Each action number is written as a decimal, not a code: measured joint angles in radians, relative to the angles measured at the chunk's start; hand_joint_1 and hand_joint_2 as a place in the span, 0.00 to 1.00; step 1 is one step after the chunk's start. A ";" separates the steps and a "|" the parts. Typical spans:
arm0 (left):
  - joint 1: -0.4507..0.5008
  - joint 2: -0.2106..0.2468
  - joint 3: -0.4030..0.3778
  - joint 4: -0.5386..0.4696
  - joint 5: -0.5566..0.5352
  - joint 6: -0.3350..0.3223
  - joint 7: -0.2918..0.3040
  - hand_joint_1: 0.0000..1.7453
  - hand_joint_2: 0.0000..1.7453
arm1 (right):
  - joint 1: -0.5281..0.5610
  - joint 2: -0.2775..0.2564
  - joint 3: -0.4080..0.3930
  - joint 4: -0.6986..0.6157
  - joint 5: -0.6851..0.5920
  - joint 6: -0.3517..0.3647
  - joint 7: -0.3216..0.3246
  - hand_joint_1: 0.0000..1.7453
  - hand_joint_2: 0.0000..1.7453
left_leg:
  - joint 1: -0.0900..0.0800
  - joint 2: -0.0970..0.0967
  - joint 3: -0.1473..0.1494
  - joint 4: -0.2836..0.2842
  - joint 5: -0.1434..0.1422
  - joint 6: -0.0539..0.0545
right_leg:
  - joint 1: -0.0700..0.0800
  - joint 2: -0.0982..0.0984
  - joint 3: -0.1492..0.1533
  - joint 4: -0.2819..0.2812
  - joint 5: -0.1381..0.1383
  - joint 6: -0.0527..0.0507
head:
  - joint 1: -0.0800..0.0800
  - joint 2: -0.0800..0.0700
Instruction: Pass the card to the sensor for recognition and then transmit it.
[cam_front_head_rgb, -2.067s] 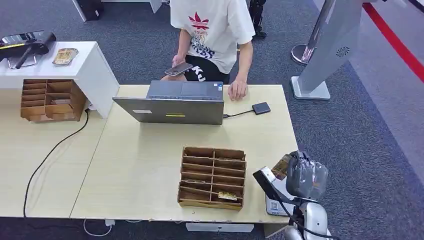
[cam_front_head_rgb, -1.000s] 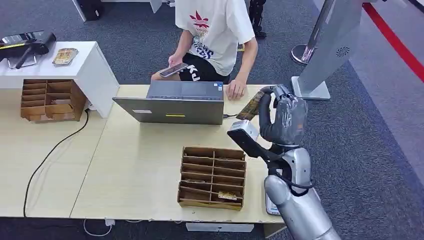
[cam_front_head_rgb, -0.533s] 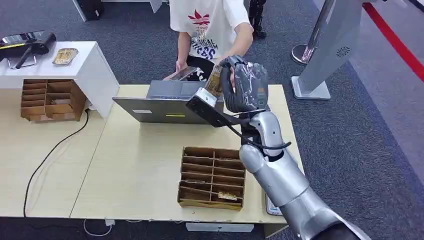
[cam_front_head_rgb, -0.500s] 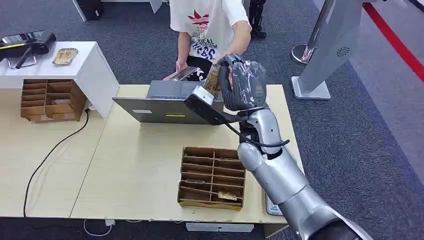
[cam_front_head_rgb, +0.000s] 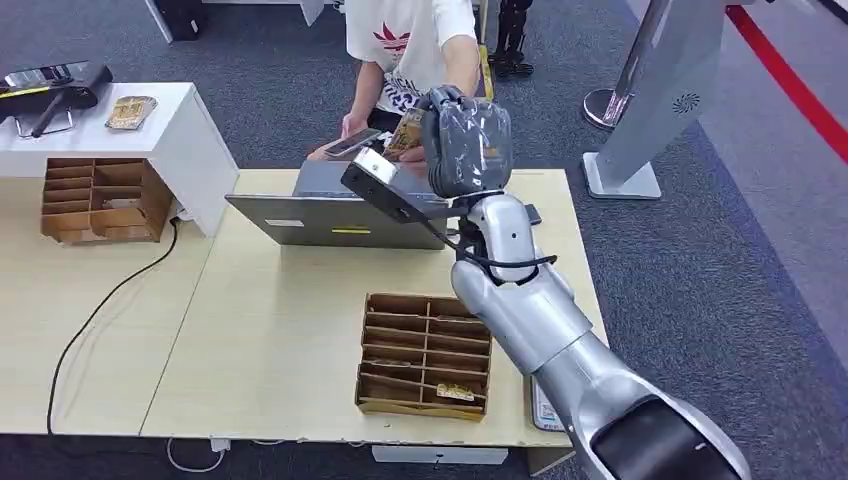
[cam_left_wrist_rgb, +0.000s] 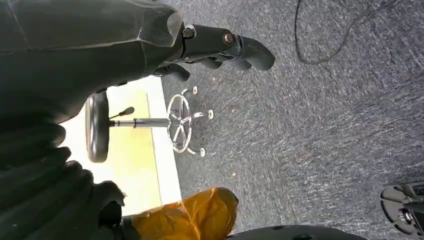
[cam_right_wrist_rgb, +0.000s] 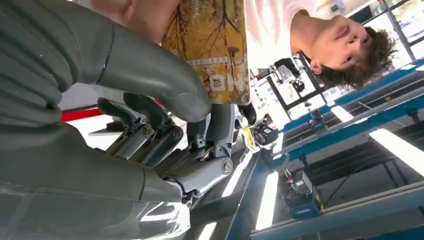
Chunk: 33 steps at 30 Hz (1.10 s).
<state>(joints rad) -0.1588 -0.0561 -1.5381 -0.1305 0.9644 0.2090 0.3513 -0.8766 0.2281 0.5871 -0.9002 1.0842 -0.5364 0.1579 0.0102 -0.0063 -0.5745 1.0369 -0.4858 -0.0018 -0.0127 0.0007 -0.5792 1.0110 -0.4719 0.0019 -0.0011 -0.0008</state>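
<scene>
The right hand (cam_front_head_rgb: 462, 140) is raised high over the far edge of the table (cam_front_head_rgb: 260, 330), and the card (cam_front_head_rgb: 405, 133) is pinched between its thumb and fingers (cam_right_wrist_rgb: 150, 75), so it's gripping the thing for sure. In the right wrist view the card (cam_right_wrist_rgb: 212, 45) is seen close up: yellow-brown with a tree-branch print and some pale lettering, sticking out past the thumb, with the other fingers spread behind it. Just past the card, on the far side of the hand, a person (cam_front_head_rgb: 420, 45) in a white printed t-shirt is seated, and a phone (cam_front_head_rgb: 352, 142) is held in the person's hand right beside the card; whether the card is being touched by the person can't be told. A laptop (cam_front_head_rgb: 345, 208) is sat below the hand, with its lid turned toward the robot. Nearer the robot than the hand, under the silver forearm, a cardboard organizer (cam_front_head_rgb: 424, 355) with slotted compartments is laid on the table, and a card is lying in its nearest row. Well off to the hand's left, a second cardboard organizer (cam_front_head_rgb: 98, 200) is placed beside a white stand (cam_front_head_rgb: 165, 130). The left hand (cam_left_wrist_rgb: 220, 47) is seen in the left wrist view hanging over grey carpet, fingers loosely curled with nothing held in them; a stool (cam_left_wrist_rgb: 140, 125) is seen beyond it.
</scene>
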 joint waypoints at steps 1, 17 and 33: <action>0.000 0.000 0.000 0.000 0.001 0.000 0.001 0.00 1.00 | -0.002 0.003 0.000 0.013 0.006 -0.006 0.000 0.51 1.00 | 0.000 0.000 0.000 0.000 0.000 0.000 | 0.000 0.000 0.000 0.000 0.000 0.000 | 0.000 0.000; 0.000 0.000 0.000 0.000 0.020 -0.005 -0.002 0.00 1.00 | -0.005 0.030 0.000 0.098 0.034 -0.048 -0.031 0.00 0.00 | 0.000 0.000 0.000 0.000 0.000 0.000 | 0.000 0.000 0.000 0.000 0.000 0.000 | 0.000 0.000; 0.017 0.012 0.019 0.000 0.108 -0.003 -0.040 0.00 1.00 | 0.132 0.114 0.013 -0.124 -0.258 -0.089 -0.244 0.00 0.00 | 0.000 0.000 0.000 0.000 0.000 0.000 | 0.000 0.000 -0.001 0.000 0.000 0.000 | 0.000 0.000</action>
<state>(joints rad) -0.1415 -0.0439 -1.5186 -0.1305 1.0727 0.2064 0.3117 -0.7451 0.3422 0.6001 -1.0247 0.8266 -0.6256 -0.0862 0.0104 -0.0059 -0.5749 1.0367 -0.4859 -0.0019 -0.0125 0.0010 -0.5798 1.0110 -0.4720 0.0018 -0.0011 -0.0008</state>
